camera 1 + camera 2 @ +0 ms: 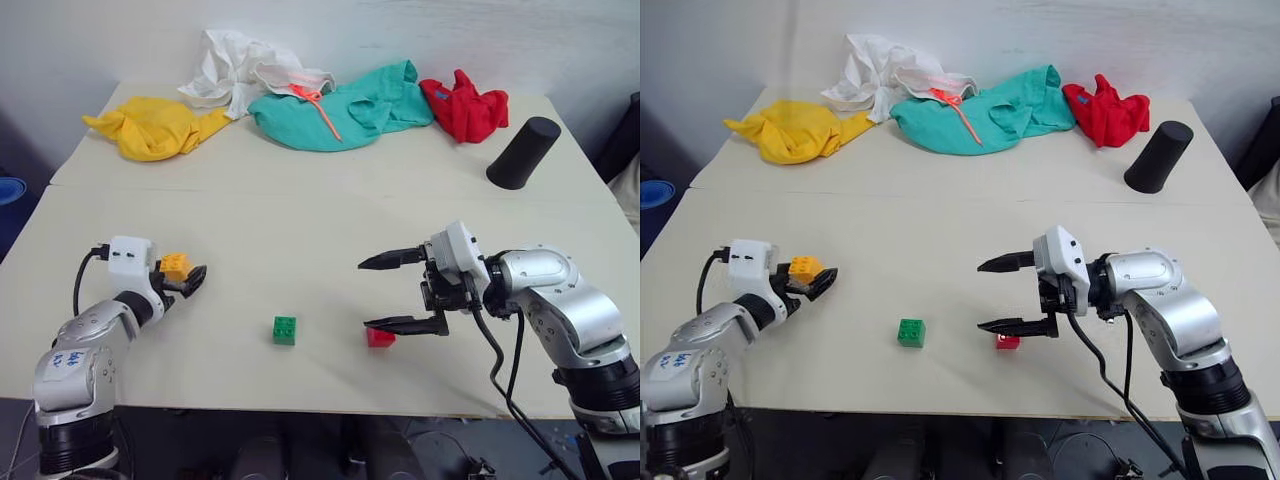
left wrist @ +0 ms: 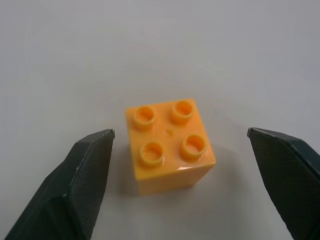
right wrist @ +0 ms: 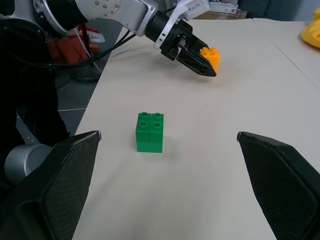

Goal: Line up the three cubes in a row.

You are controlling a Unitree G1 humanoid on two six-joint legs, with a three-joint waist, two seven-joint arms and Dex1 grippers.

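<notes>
Three studded cubes sit on the cream table near its front edge. The orange-yellow cube is at the left, between the fingers of my open left gripper. In the left wrist view this cube rests on the table with a gap to each finger. The green cube stands alone in the middle. The red cube lies to its right, partly hidden under the lower finger of my right gripper. That gripper is open, points left above the table and holds nothing. The right wrist view shows the green cube ahead.
Along the back of the table lie a yellow cloth, a white cloth, a teal cloth and a red cloth. A black cylinder stands at the back right. A seam crosses the table behind the cubes.
</notes>
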